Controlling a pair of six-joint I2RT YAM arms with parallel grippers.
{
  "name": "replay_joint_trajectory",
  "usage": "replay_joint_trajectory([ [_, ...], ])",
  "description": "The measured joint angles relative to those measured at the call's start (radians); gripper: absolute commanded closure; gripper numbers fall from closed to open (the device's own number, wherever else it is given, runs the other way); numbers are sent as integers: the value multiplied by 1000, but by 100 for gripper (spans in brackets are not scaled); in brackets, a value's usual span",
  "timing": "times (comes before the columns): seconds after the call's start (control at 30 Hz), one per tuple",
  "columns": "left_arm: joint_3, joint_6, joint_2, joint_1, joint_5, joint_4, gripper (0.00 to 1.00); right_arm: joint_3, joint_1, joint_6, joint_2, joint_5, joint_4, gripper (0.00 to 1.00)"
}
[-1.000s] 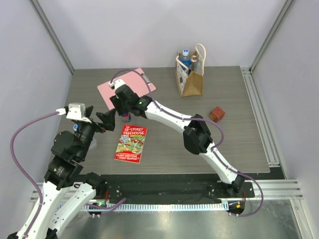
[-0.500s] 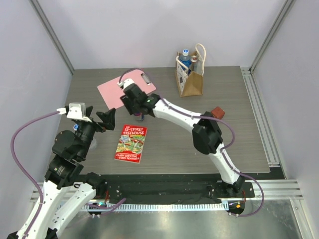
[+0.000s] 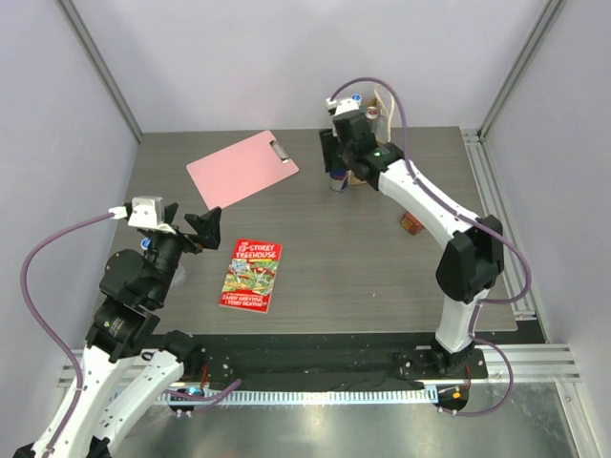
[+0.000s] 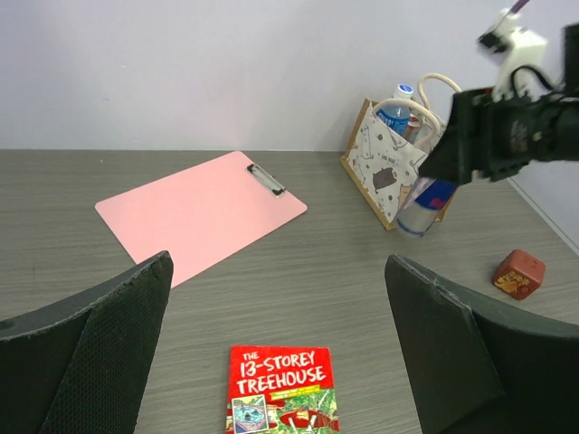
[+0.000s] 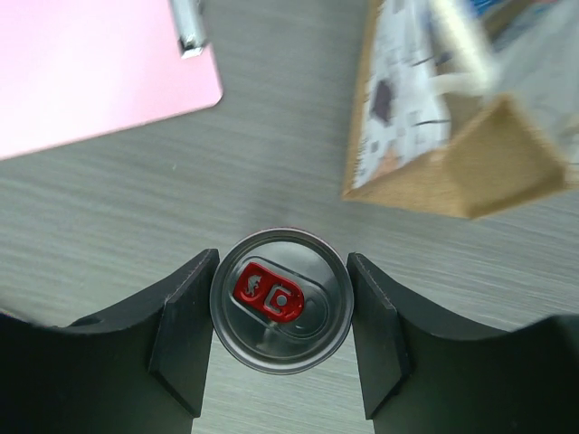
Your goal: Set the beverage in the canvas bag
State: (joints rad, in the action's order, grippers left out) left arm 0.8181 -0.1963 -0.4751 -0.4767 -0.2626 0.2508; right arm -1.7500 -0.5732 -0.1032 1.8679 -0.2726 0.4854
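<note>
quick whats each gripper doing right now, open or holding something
Left gripper: open, holding nothing.
Right gripper: closed on the beverage can, beside the canvas bag.

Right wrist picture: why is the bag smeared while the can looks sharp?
Right wrist view: the can is crisp, the canvas bag and pink clipboard smeared, probably motion blur; left wrist view: bag fairly sharp; top view: even light, faint shadows.

Bright, even light; faint shadows; right-wrist view's canvas bag (image 5: 507, 163) blurred.
</note>
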Motion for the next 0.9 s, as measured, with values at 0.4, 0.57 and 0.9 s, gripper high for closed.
replay_joint_trajectory([
  [0.4,0,0,-2,0,0,0,0,-143,143,20,-89,-60,45,99],
  [0.57,0,0,-3,0,0,0,0,-263,191,50,-55,-74,44,99],
  [0.9,0,1,-9,0,0,0,0,-431,236,117,125,-52,-60,99],
])
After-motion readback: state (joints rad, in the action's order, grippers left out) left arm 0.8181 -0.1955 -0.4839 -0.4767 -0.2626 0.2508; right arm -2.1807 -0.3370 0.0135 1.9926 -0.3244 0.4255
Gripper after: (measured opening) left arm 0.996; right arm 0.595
